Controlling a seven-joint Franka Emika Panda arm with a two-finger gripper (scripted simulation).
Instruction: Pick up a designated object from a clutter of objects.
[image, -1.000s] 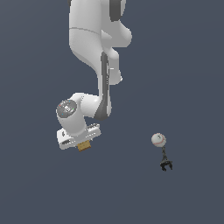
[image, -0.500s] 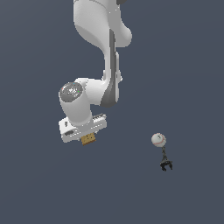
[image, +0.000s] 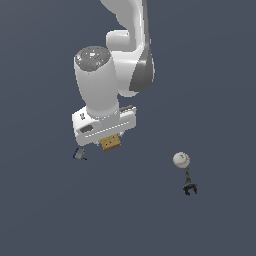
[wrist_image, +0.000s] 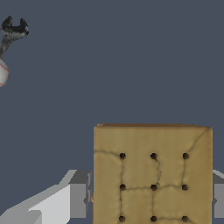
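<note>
Tan block (wrist_image: 152, 175) with dark dots sat squeezed between the two grey fingers (wrist_image: 78, 194) of the gripper (image: 110, 143), which held it tight. White baseball (image: 181, 159) and black clamp (image: 189, 187) lay well apart from the fingers.

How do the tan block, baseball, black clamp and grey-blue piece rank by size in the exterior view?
1. Tan block, partly hidden under the end effector, and the baseball: look alike, too close to rank.
2. Black clamp, then grey-blue piece: both smaller.
</note>
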